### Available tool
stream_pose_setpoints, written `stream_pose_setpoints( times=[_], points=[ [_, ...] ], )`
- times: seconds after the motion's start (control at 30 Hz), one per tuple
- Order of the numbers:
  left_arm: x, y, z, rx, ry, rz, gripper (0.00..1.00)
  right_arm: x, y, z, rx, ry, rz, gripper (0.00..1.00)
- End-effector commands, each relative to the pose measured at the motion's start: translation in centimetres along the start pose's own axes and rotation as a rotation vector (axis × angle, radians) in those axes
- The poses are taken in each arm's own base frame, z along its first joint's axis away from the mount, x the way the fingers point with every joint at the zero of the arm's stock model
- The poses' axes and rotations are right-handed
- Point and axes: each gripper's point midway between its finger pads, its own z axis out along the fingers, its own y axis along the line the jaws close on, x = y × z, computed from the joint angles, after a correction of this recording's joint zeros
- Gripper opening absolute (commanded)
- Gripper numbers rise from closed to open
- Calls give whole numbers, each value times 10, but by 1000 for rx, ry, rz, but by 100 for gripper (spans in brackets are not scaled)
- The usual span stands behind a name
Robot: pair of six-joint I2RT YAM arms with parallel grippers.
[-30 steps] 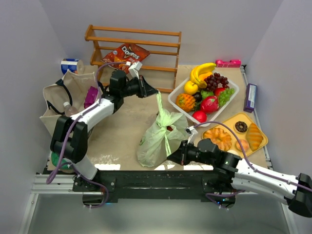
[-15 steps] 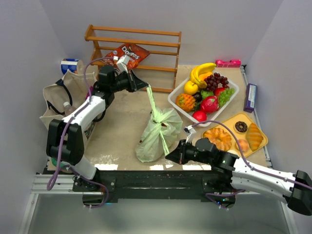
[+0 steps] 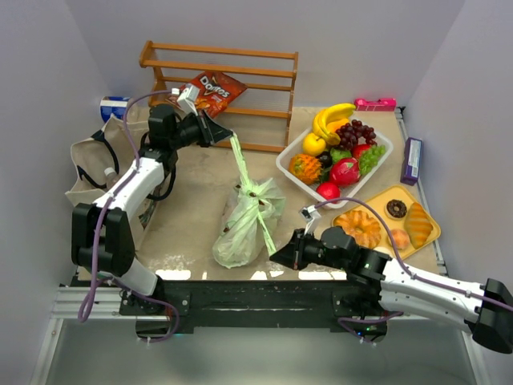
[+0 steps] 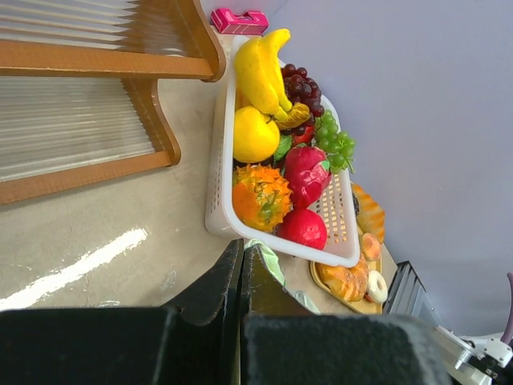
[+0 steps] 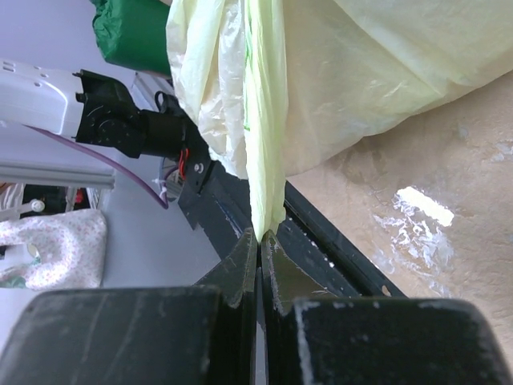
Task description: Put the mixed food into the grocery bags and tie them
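A pale green plastic grocery bag (image 3: 244, 220) lies filled on the table's middle, with something red showing at its knotted neck. One of its handles (image 3: 240, 164) stretches up and left to my left gripper (image 3: 231, 138), which is shut on it. In the left wrist view the green handle (image 4: 276, 269) comes out beside the closed left gripper (image 4: 243, 245). The other handle (image 5: 266, 120) runs down to my right gripper (image 3: 275, 254), whose tips (image 5: 260, 235) pinch it. The beige tote (image 3: 88, 172) slumps at the far left. Loose toy fruit (image 3: 337, 152) fills a white basket.
The white basket (image 3: 287, 168) stands at the back right, with a yellow tray (image 3: 433, 241) of pastries in front of it. A wooden rack (image 3: 220, 60) holds a red chip packet (image 3: 210, 88) at the back. A purple box (image 3: 411, 160) leans on the right wall.
My left gripper has drawn back and to the left with the handle, stretching it. The green bag has slid left with it. The right gripper has held its place.
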Motion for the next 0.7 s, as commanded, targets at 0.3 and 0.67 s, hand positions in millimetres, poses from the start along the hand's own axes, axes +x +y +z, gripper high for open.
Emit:
stream_pose_setpoints(
  times=[0.3, 0.67],
  points=[
    [-98, 29, -21, -150, -334, 222, 0, 74, -16, -22, 18, 317, 38, 0],
    [-94, 41, -17, -202, -313, 244, 0, 77, -14, -21, 9, 328, 48, 0]
  ],
)
